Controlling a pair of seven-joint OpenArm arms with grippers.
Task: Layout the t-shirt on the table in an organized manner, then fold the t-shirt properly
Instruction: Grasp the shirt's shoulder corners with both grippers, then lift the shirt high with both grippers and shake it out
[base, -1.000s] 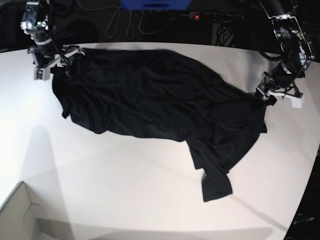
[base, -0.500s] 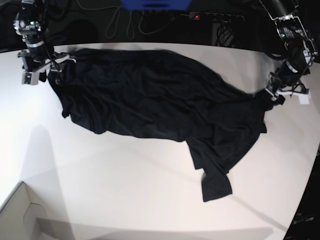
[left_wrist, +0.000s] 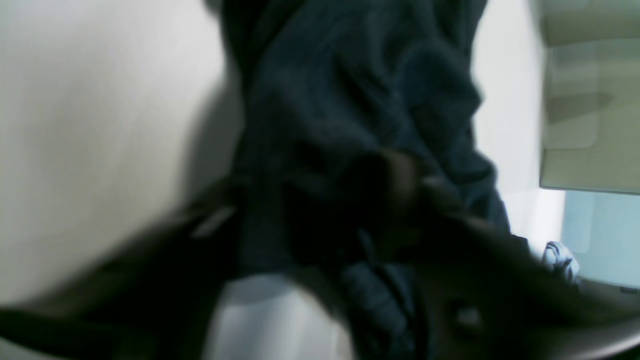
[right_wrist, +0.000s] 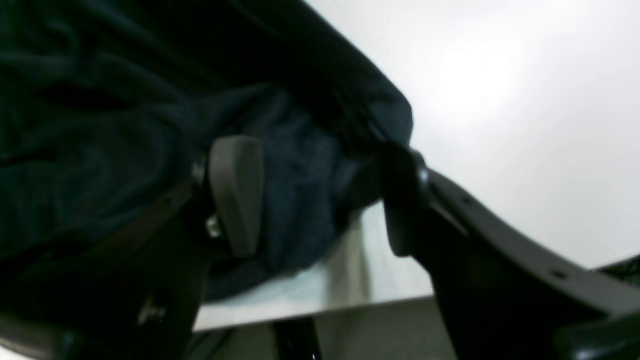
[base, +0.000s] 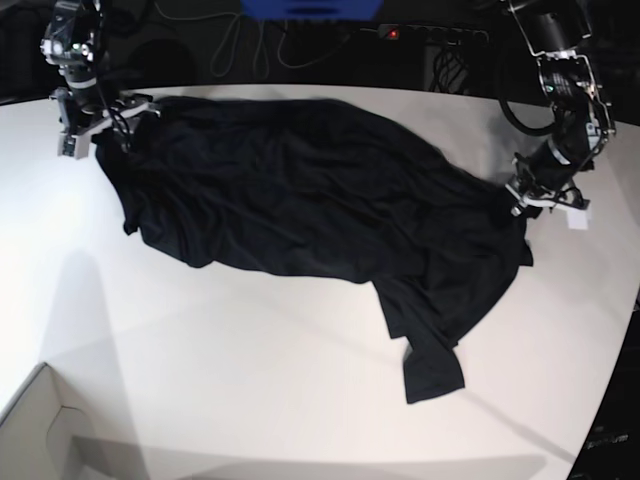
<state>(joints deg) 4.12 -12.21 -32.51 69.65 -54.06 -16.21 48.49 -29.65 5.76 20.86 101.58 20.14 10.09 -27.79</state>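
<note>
Nearest the base camera, a pale cardboard box shows its corner at the lower left, resting on the white table. Beyond it lies open tabletop, then the lowest flap of the t-shirt, a narrow black piece trailing toward the near right edge.

The t-shirt itself is spread across the middle of the table, rumpled and unfolded, running from the far left corner down to the right side. Its surface carries many soft creases, and its right end bunches up into a thicker heap.

At that right end, the left gripper sits low at the cloth's edge, its arm coming down from the far right and bending sharply at the wrist. In the left wrist view the picture is badly blurred; dark fabric fills the space at the fingers, and the gripper appears partly closed with cloth gathered between them, though a firm grip cannot be told.

At the far left corner, the right gripper hangs over the t-shirt's edge, its arm descending steeply from above. The right wrist view shows its two fingers standing wide apart, with fabric lying between and below them, unpinched.

A power strip lies behind the table.
</note>
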